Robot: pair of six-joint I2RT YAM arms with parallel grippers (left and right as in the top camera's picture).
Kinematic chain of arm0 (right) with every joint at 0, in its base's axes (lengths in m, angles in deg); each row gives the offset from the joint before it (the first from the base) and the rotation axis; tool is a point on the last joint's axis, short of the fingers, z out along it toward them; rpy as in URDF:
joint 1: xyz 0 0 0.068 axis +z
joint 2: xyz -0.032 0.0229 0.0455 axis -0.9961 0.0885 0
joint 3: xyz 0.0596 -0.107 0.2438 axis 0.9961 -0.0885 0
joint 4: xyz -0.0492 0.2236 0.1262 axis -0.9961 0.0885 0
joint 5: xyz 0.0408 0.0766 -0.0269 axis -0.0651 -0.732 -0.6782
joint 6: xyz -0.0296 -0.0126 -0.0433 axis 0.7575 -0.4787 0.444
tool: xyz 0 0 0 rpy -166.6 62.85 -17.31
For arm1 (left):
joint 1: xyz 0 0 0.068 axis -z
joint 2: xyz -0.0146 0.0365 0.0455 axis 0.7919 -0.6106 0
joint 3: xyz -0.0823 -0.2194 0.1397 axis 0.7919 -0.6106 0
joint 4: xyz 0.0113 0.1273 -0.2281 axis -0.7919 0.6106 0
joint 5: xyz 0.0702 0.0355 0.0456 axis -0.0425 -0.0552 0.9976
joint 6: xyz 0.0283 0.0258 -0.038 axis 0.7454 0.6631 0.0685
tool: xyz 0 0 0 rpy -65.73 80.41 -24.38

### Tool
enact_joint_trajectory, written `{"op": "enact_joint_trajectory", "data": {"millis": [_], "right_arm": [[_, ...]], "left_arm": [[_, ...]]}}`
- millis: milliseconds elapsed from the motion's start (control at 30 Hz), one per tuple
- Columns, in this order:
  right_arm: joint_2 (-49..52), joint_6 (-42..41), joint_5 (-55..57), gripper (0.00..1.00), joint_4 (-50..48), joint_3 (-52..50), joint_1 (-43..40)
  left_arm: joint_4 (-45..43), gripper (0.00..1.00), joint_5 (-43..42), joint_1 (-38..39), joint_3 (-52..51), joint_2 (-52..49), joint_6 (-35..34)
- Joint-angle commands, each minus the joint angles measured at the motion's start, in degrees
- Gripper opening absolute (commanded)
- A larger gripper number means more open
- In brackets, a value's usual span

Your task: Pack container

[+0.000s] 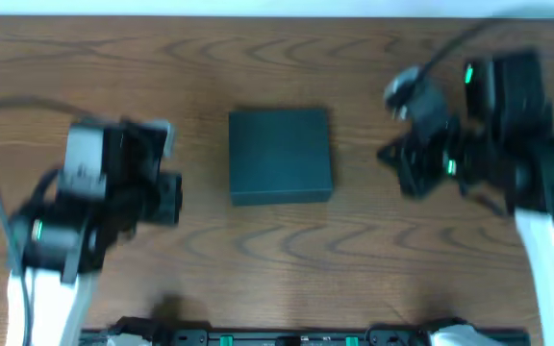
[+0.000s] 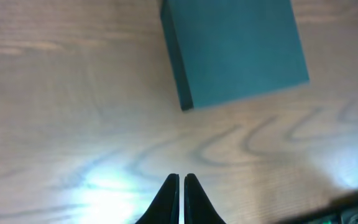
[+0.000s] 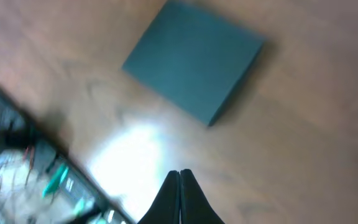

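The container point(image 1: 280, 154) is a dark green square box with its lid closed, lying flat in the middle of the wooden table. It also shows in the left wrist view point(image 2: 235, 50) and in the right wrist view point(image 3: 194, 59). My left gripper point(image 1: 169, 197) is shut and empty, to the left of the box and apart from it; its fingertips point(image 2: 181, 179) are pressed together above bare wood. My right gripper point(image 1: 392, 159) is shut and empty, to the right of the box; its fingertips point(image 3: 179, 174) are together. No snack packets are in view.
The wooden table point(image 1: 277, 259) carries only the box. A dark rail with green lights point(image 1: 296, 336) runs along the front edge, and it shows at the left of the right wrist view point(image 3: 36, 180). Cables trail from both arms.
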Motion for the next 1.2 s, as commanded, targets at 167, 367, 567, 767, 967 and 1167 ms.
{"op": "enact_joint_trajectory", "data": {"millis": [167, 367, 567, 767, 967, 1167], "right_arm": [[-22.7, -14.4, -1.3, 0.29, -10.1, -33.8, 3.1], [-28.4, -25.4, -1.3, 0.99, -9.6, -38.3, 3.0], [-28.1, -25.4, -1.3, 0.99, -9.7, -38.4, 3.1], [-28.1, -25.4, -1.3, 0.99, -9.7, -38.4, 3.1], [-28.1, -25.4, -1.3, 0.99, -9.7, -38.4, 3.1], [-28.1, -25.4, -1.3, 0.99, -9.7, -38.4, 3.1]], "left_arm": [[-0.3, 0.54, -3.5, 0.1, -16.3, 26.1, -2.6], [0.0, 0.95, -3.5, 0.1, -17.1, 28.8, -9.2], [0.2, 0.95, -3.4, 0.1, -17.1, 28.8, -9.7], [0.2, 0.95, -3.4, 0.1, -17.1, 28.8, -9.7], [0.2, 0.96, -3.4, 0.1, -17.1, 28.8, -9.7], [-0.4, 0.95, 2.3, 0.1, -17.1, 30.6, -7.5]]}}
